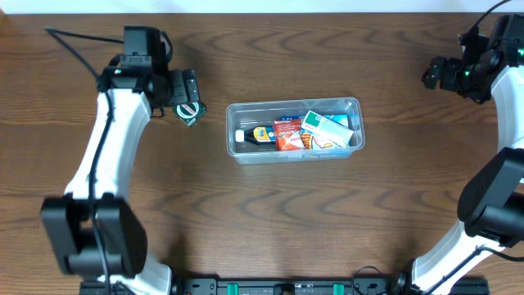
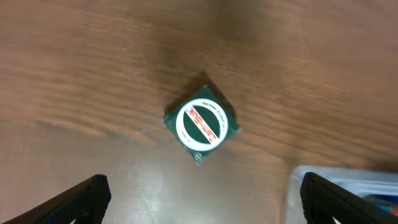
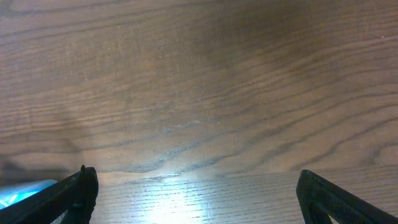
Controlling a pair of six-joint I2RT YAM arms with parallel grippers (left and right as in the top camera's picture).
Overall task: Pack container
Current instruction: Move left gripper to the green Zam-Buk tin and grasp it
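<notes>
The clear plastic container (image 1: 233, 138) sits mid-table and holds a dark bottle (image 1: 260, 134), a red packet (image 1: 288, 135) and a white-and-green box (image 1: 327, 131). A small green packet with a white round label (image 1: 191, 111) lies on the table left of the container; it also shows in the left wrist view (image 2: 201, 122). My left gripper (image 1: 185, 92) hovers just beside it, open and empty (image 2: 202, 202). The container's corner shows at the lower right of the left wrist view (image 2: 336, 180). My right gripper (image 1: 436, 74) is open and empty at the far right (image 3: 199, 199), above bare wood.
The wooden table (image 1: 270, 221) spreads all round. A black cable (image 1: 74, 45) runs at the back left. The arm bases stand at the front left and front right.
</notes>
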